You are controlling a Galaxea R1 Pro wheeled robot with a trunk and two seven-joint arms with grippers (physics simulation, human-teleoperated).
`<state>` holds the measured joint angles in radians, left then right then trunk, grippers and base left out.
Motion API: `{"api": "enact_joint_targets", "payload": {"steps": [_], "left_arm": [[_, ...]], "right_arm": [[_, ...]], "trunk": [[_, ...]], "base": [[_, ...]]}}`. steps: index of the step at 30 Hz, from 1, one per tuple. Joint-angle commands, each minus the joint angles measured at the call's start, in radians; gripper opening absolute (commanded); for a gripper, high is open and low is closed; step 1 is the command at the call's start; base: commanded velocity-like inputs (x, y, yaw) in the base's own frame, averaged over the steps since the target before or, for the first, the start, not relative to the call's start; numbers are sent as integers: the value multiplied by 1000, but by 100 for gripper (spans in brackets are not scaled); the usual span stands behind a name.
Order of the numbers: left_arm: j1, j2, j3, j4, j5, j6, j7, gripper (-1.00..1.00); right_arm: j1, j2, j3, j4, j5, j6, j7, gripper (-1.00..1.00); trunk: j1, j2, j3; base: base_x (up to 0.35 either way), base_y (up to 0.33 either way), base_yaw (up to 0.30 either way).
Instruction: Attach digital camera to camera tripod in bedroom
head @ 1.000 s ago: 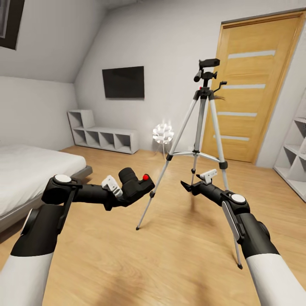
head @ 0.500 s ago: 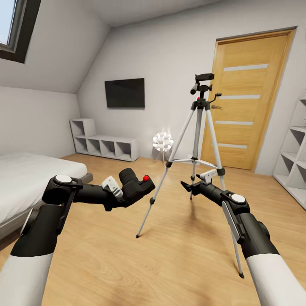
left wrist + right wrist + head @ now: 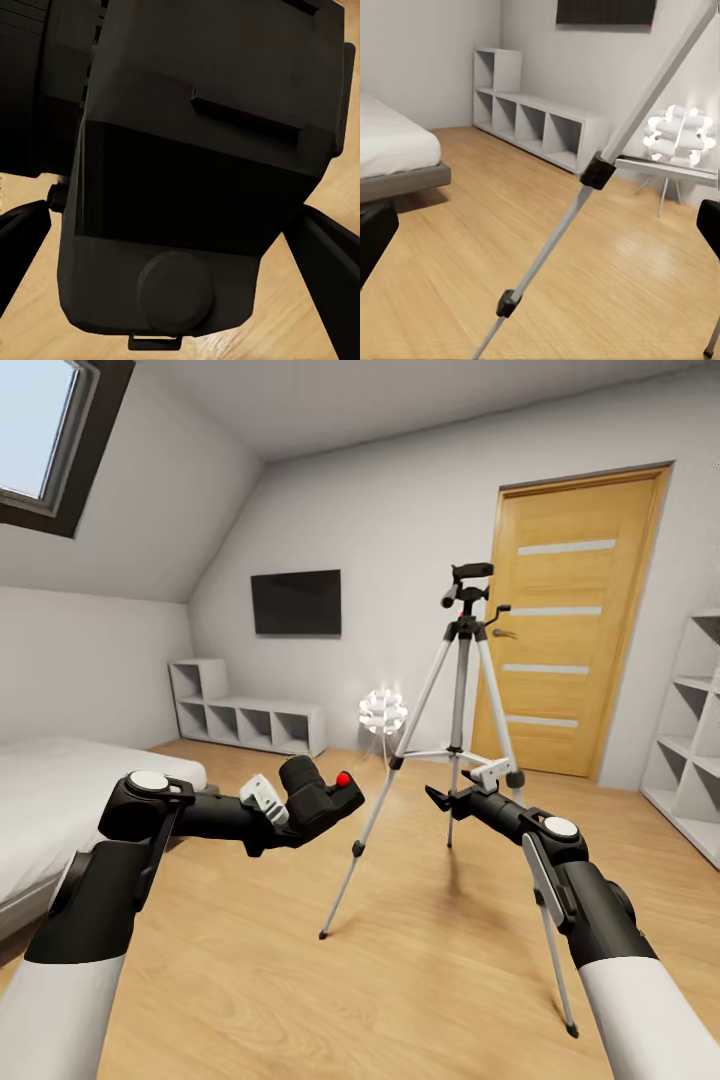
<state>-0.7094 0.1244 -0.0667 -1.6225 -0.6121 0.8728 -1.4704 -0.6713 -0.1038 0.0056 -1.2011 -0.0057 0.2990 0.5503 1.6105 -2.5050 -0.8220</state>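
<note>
My left gripper is shut on the digital camera, a small black body with a red button on top, held at chest height left of centre. In the left wrist view the camera's dark body sits between the two fingers. The camera tripod stands on the wood floor ahead, its black head bare, in front of the door. My right gripper is open and empty, near the tripod's front legs. One silver leg crosses the right wrist view between the fingers.
A grey bed lies at the left. Low white cube shelves, a wall TV and a white globe lamp line the far wall. The wooden door and tall white shelves are at the right.
The head view has shifted upward and back, so the window and ceiling show more and the tripod looks smaller and lower. Both arms hold the same pose, the camera still gripped.
</note>
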Motion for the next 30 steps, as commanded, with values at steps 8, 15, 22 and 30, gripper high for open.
{"api": "enact_joint_targets", "payload": {"steps": [8, 15, 22, 30], "left_arm": [[-1, 1, -1, -2, -10, 11, -10, -100], [-1, 0, -1, -2, -11, 10, -10, -100], [-1, 1, -1, -2, -11, 10, -10, -100], [-1, 2, 0, -1, -11, 10, -10, -100]], "right_arm": [[-1, -1, 1, -1, 0, 6, 2, 100], [-1, -1, 1, -1, 0, 6, 2, 100], [-1, -1, 1, -1, 0, 6, 1, 100], [-1, -1, 1, -1, 0, 6, 1, 100]], "trunk": [[-4, 1, 30], [-7, 3, 57], [-10, 5, 84], [-37, 54, 110]], "base": [[0, 0, 0], [0, 0, 0], [0, 0, 0], [0, 0, 0]]}}
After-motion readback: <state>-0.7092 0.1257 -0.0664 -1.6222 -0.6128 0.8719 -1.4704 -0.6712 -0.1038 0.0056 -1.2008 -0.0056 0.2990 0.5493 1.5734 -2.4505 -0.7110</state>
